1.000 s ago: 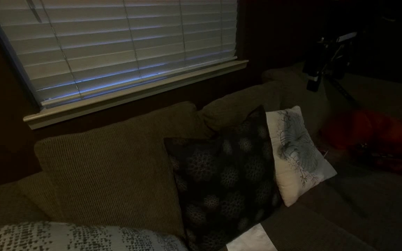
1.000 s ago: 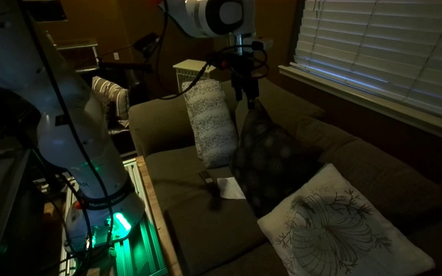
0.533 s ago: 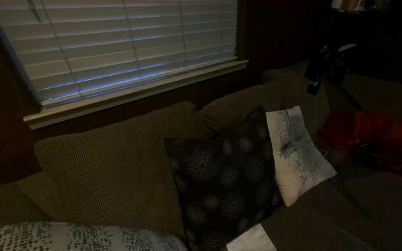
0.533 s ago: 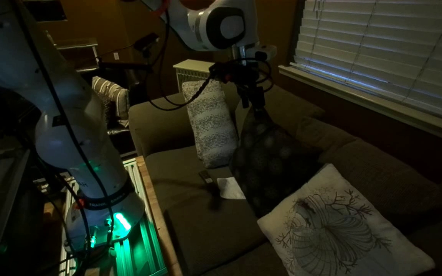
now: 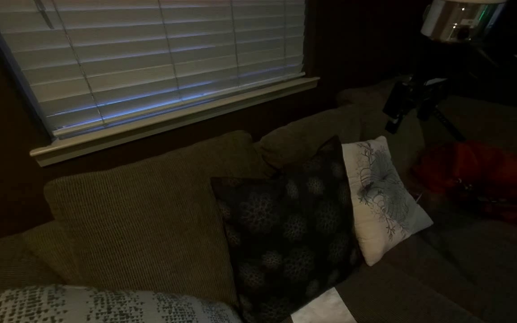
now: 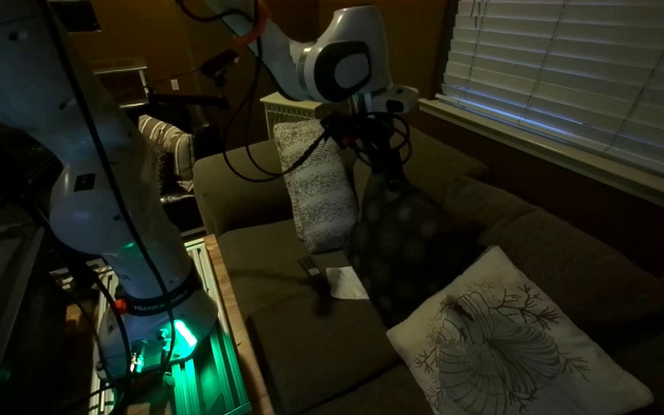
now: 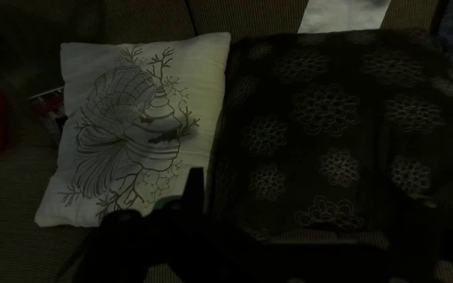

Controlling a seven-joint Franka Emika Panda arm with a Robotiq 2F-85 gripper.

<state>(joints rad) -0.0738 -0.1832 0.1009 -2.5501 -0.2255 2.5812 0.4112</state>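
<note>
I see a dark pillow [image 7: 321, 118] close by me — pale looped flowers scattered over it — leaning tilted on the sofa [image 6: 309, 357], beside a white shell-print pillow [image 7: 132, 129].

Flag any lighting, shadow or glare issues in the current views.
Wrist view: dim, the gripper a near-black silhouette; both exterior views: underlit, with bluish light edging the blinds; in an exterior view: a green light glares at the robot's base, and a soft shadow darkens the sofa beside the white sheet.

Pillows [image 6: 412, 253] side by side on couch [image 6: 320, 346]
</note>
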